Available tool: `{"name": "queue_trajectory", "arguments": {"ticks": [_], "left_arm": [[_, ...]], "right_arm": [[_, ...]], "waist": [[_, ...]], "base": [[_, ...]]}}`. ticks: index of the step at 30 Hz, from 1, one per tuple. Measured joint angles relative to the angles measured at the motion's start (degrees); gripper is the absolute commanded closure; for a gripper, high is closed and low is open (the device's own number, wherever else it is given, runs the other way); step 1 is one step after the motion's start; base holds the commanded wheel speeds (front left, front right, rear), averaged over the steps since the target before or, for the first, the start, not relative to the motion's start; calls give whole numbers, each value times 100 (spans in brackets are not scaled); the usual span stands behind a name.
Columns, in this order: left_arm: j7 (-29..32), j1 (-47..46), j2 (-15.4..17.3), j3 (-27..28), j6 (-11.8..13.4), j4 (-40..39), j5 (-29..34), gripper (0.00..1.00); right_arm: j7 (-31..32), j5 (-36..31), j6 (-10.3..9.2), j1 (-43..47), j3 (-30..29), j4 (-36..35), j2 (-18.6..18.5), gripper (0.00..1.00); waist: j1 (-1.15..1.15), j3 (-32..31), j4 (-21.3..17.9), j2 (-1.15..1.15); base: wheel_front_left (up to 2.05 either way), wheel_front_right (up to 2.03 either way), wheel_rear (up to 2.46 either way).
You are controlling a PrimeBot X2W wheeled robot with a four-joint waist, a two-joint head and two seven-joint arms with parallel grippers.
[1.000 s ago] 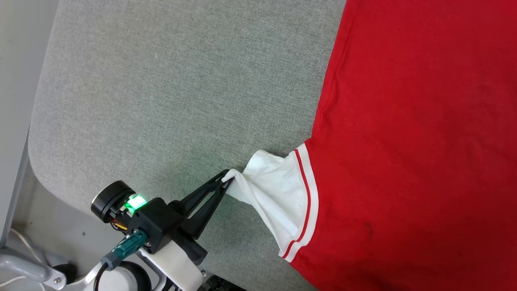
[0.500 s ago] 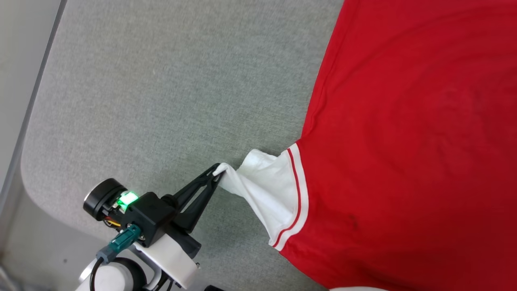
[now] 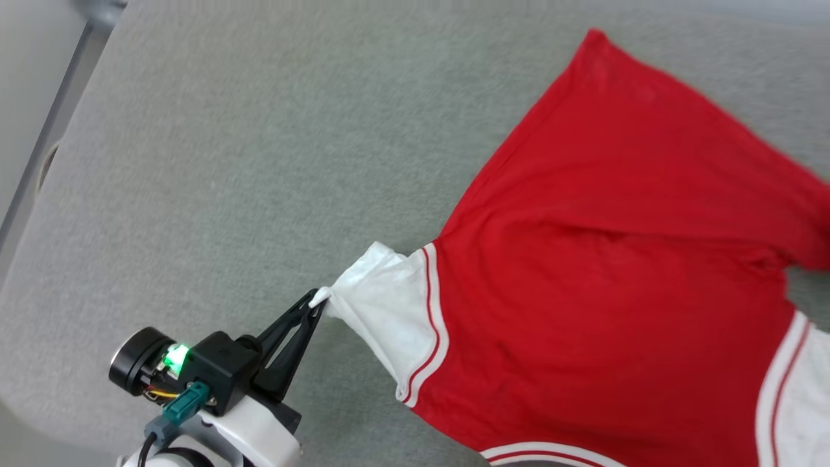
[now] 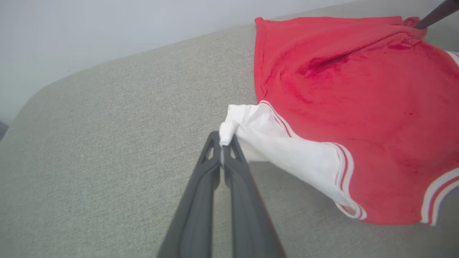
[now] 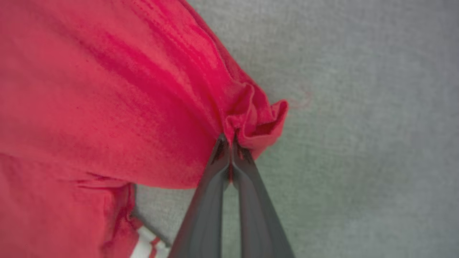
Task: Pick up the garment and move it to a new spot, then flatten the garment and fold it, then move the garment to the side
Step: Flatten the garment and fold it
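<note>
The garment [image 3: 583, 259] lay plain red side up on the grey padded surface [image 3: 227, 162], toward the right of the head view, held at two points. Across the last second the head camera had swung, so most of the apparent shift was the view's own. The shirt's outline had truly changed, though. A second earlier it had been a flat red sheet, and now it showed a far hem corner, with a soft ridge running across the red toward its right edge. The left gripper [image 3: 318, 301] had kept its hold throughout, its two dark fingers pressed together on the twisted tip of the white sleeve [image 3: 382, 318], which was pulled into a taut cone. The right gripper [image 5: 229, 138] was likewise clamped on a bunched fold of red edge, the cloth puckering around its tips. This suggested the shirt was being drawn along or stretched between the arms, so the moving or flattening stage was under way and folding had not begun. The fabric looked like a thin, limp knit with a fine weave, creasing readily under tension. Red-and-white striped trim [image 3: 431, 324] edged the sleeve seam, and a second white sleeve [image 3: 801, 402] showed at the lower right. The surface was a coarse, matte felt-like textile with a rounded corner.
</note>
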Motion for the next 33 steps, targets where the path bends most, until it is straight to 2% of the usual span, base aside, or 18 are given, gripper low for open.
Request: {"name": "queue_trajectory", "arguments": {"ticks": [9,17,23,28,29,30,33], "left_arm": [[-12,330,-42,108,300,0,-104,100],[-167,496,-276,153,543,135,-241,100],[-276,513,-433,130,620,258,-259,100],[-296,509,-471,79,624,298,-296,100],[-296,509,-471,73,623,302,-296,100],[-297,506,-471,63,623,302,-296,100],[-296,495,-467,37,613,287,-296,100]], "right_arm": [[149,613,-1,1414,32,-804,14,100],[257,751,-1,2655,-134,-1600,277,100],[190,758,-1,3207,-376,-1713,566,100],[92,758,-1,3268,-408,-1658,657,99],[32,758,-2,3267,-420,-1651,669,3],[-15,758,-1,3255,-435,-1642,677,0],[-65,868,-1,3181,-434,-1670,630,0]], "waist": [[0,-720,-643,0],[0,-1171,-1103,0],[0,-1300,-1243,0],[0,-1332,-1227,0],[0,-1334,-1219,0],[0,-1336,-1208,0],[1,-1331,-1156,0]], "base": [[0,0,0],[0,0,0],[0,0,0],[0,0,0],[0,0,0],[0,0,0],[0,0,0]]}}
